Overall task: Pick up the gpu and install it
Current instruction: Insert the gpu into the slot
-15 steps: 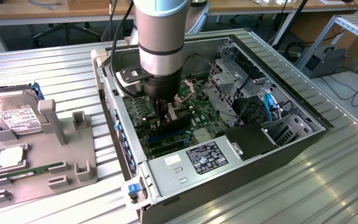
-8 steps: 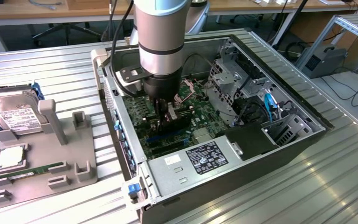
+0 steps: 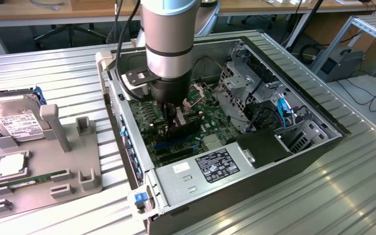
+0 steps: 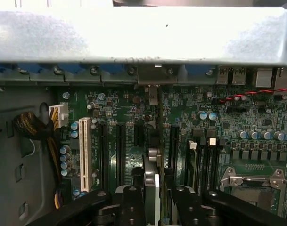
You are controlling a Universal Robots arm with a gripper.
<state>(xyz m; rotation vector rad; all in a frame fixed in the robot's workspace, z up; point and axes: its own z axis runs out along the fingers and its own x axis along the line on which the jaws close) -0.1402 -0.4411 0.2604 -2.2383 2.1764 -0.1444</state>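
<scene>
I am holding the gpu point(image 4: 151, 188) still in an open computer case point(image 3: 305, 147) that lies on its side on a ribbed metal table point(image 3: 344, 196). My pincer point(image 3: 175, 122) is clamped on the card's top edge, one finger on each face, and the card hangs edge-on, upright, straight below my wrist. In the wrist view its thin edge runs up toward the case's rear wall, just above the green motherboard point(image 4: 237, 117) and in line with the dark expansion slots point(image 4: 119, 150); a white slot point(image 4: 85, 146) stands further off to one side. I judge this to be the install step: the card must line up with one slot and its end bracket with the rear opening. Whether it touches the slot yet I cannot tell.

Inside the case, in the exterior view: the power supply point(image 3: 207, 171) at 6 o'clock, drive cages point(image 3: 246, 83) at 2 o'clock.

At 9 o'clock outside the case a grey parts holder point(image 3: 70, 186) carries a hard drive point(image 3: 15, 122), a processor point(image 3: 10, 166) and a green memory stick point(image 3: 31, 180).
</scene>
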